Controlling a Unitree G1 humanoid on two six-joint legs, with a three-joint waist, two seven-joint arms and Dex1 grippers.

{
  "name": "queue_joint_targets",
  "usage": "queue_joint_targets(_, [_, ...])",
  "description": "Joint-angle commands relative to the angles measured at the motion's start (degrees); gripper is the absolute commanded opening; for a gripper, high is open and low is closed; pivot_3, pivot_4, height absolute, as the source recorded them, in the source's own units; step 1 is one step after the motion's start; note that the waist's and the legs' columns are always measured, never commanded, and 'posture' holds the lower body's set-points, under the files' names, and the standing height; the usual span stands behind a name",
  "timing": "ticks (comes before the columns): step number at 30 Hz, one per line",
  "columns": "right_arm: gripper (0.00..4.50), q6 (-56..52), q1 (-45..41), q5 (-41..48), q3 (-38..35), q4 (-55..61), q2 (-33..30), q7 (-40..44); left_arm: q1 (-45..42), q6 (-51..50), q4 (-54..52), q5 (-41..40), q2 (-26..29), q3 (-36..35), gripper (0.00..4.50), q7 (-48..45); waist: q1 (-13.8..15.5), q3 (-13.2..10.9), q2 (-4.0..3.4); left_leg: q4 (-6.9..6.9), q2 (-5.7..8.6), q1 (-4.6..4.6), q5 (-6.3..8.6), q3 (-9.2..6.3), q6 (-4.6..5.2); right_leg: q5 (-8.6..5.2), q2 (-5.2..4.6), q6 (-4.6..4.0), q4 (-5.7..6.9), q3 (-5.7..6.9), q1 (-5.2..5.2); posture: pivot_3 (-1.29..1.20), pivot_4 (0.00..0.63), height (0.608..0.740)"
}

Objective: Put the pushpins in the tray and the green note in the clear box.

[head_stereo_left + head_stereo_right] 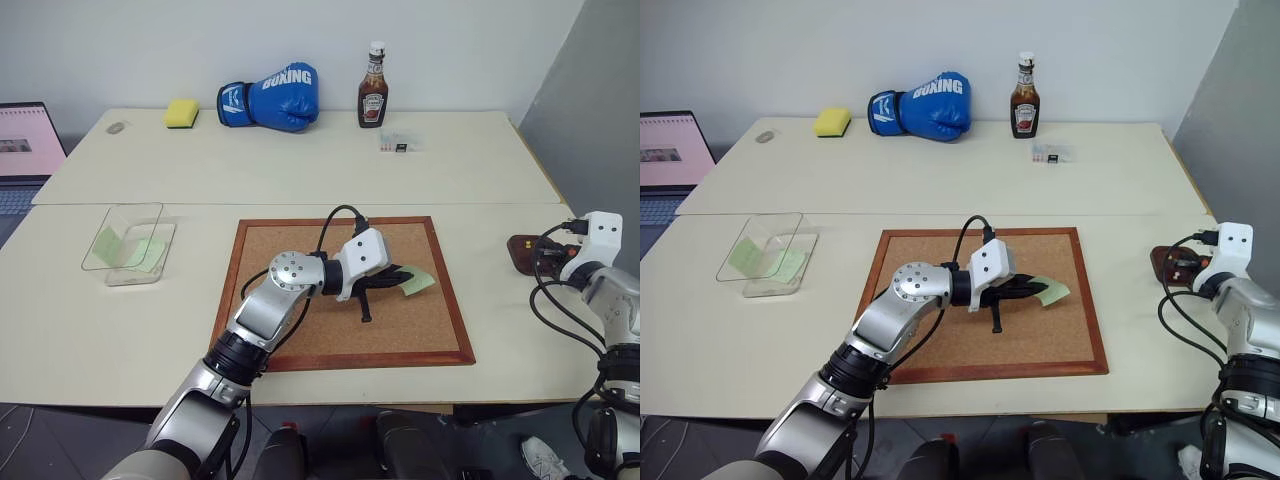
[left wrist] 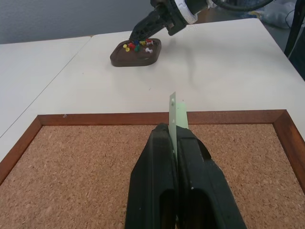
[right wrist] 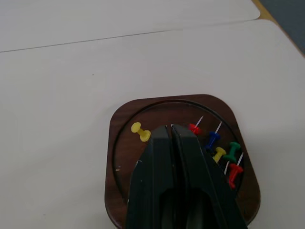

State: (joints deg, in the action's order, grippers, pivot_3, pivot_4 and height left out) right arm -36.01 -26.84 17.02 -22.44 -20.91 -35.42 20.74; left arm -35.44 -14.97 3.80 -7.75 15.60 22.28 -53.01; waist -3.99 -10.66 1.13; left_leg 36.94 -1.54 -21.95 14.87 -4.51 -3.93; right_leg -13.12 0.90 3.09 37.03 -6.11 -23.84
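Note:
My left gripper [image 2: 172, 130] is shut on the pale green note [image 2: 177, 119], which stands on edge between its fingers, low over the corkboard [image 1: 340, 330]. In the eye views the green note [image 1: 418, 283] sticks out to the right of the fingers. The dark brown tray [image 3: 124, 143] sits on the table at the far right and holds several coloured pushpins [image 3: 220, 152]. Just above the tray's middle my right gripper [image 3: 171, 128] is shut, with no pin visible between its fingers. The clear box [image 1: 130, 243] stands at the left, with pale green paper inside.
At the table's back are a yellow sponge [image 1: 181, 113], a blue boxing glove [image 1: 270, 98], a ketchup bottle [image 1: 373, 88] and a small clear case [image 1: 398, 143]. A laptop [image 1: 25, 150] sits at the far left. The tray lies near the table's right edge.

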Motion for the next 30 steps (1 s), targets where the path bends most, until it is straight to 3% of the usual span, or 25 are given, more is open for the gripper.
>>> queue_joint_targets(1, [0.00,1.8,0.6,-0.3,-0.3,0.7,0.3,-0.8,-0.7,0.5,-1.6,0.4,-0.2,-0.5,0.07,0.2,0.0,0.0,0.00,0.00,0.00,0.00,0.00,0.00,0.00,0.00,0.00,0.00,0.00,0.00,0.00,0.00,0.150,0.740])
queue_joint_targets(12, [0.00,3.8,0.7,-0.2,-0.1,-0.6,0.6,-1.2,-1.2,1.0,-0.6,0.7,0.0,-0.9,0.07,0.0,0.0,0.0,0.00,0.02,0.00,0.06,0.00,0.00,0.00,0.00,0.00,0.01,0.00,0.01,0.07,0.00,0.150,0.740])
queue_joint_targets(25, [2.59,4.5,0.7,-0.6,0.1,3.4,-1.6,-1.1,-1.9,2.1,0.7,1.5,-0.3,-1.2,0.00,0.3,0.0,0.0,-0.01,0.02,0.00,0.06,0.00,0.00,0.00,0.00,0.00,0.01,0.01,0.00,0.07,0.00,0.150,0.740])
queue_joint_targets(30, [3.79,2.5,1.6,0.6,-0.7,9.2,-1.5,-1.4,-2.0,2.4,1.1,1.6,-0.7,-1.3,0.00,0.3,0.0,0.0,-0.01,0.01,0.00,0.06,0.00,0.00,0.00,0.00,0.00,0.01,0.01,0.01,0.06,0.00,0.150,0.740])
